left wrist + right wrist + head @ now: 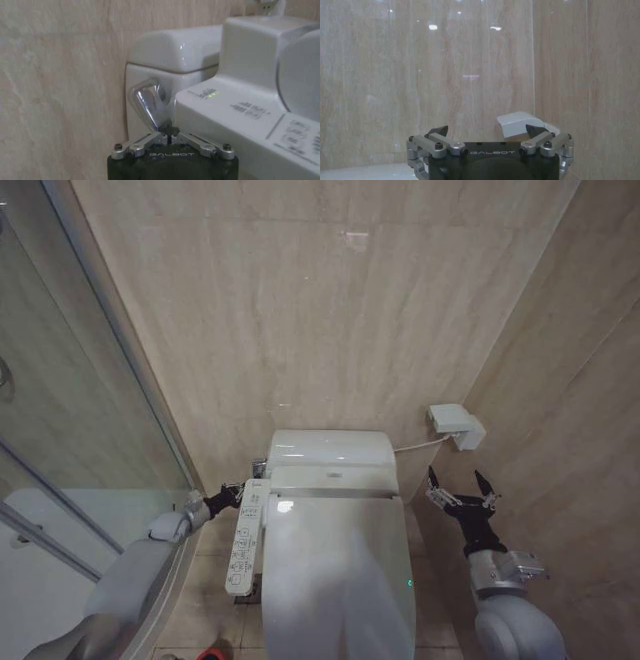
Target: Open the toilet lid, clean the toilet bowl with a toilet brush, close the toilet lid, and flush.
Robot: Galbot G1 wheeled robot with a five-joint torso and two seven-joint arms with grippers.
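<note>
Left wrist view: left gripper (169,132) clenched, tips touching chrome flush lever (149,105) on tank side. Toilet lid (340,580) down over toilet bowl. Right gripper (462,488) spread wide beside tank.

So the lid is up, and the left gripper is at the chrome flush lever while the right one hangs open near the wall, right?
Not quite: the lid is down, covering the bowl, as the head view shows. The rest holds: the left gripper has its fingers together at the chrome flush lever, and the right gripper hangs open near the wall.
</note>
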